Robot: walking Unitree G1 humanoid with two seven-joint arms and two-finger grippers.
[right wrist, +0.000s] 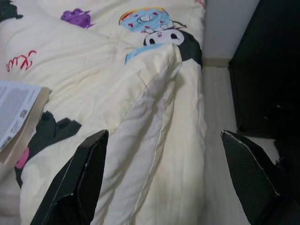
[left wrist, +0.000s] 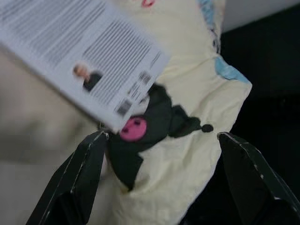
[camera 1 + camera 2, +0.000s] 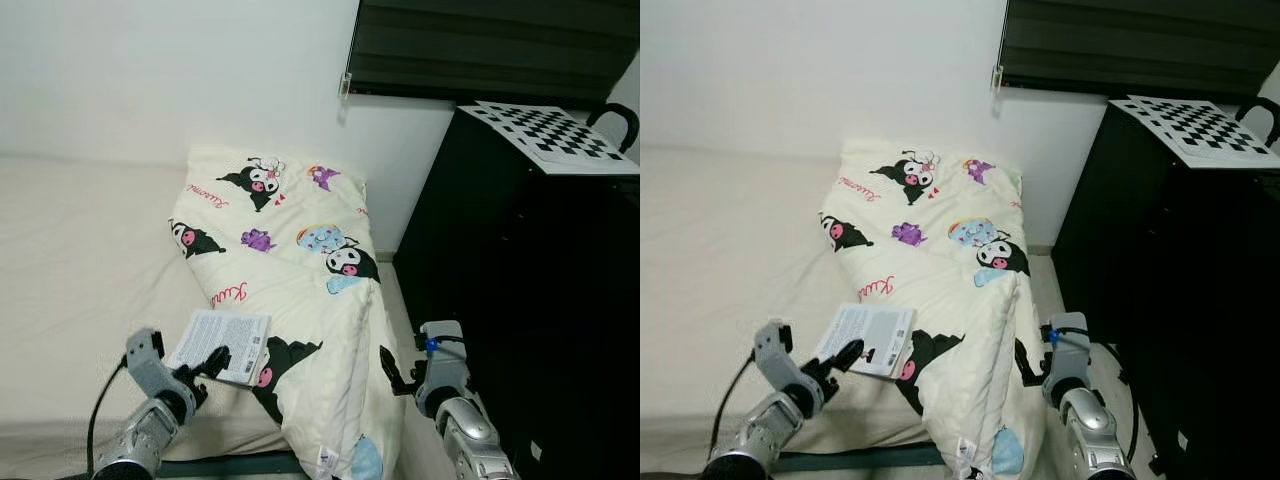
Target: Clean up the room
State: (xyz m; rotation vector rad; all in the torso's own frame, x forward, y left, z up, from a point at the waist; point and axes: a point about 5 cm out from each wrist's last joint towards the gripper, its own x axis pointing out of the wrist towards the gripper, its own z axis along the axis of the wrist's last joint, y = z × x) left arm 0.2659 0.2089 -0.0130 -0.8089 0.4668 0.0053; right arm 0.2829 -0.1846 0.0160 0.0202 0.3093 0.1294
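Left tool (image 3: 213, 362) spread wide, reaching toward book (image 3: 219, 345) edge.

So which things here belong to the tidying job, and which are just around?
Job:
- book, lying on the quilt's edge
- quilt, crumpled on the bed
- left gripper, open, at the book
- right gripper, open, beside the quilt

Just around:
- bed
- black cabinet
- checkerboard on it

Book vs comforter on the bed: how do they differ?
The book is small, flat and stiff, white with black print; the comforter is large, soft and rumpled, cream with cartoon characters. The book lies atop the comforter's edge; the comforter drapes over the bed's side. Both rest on the bed.
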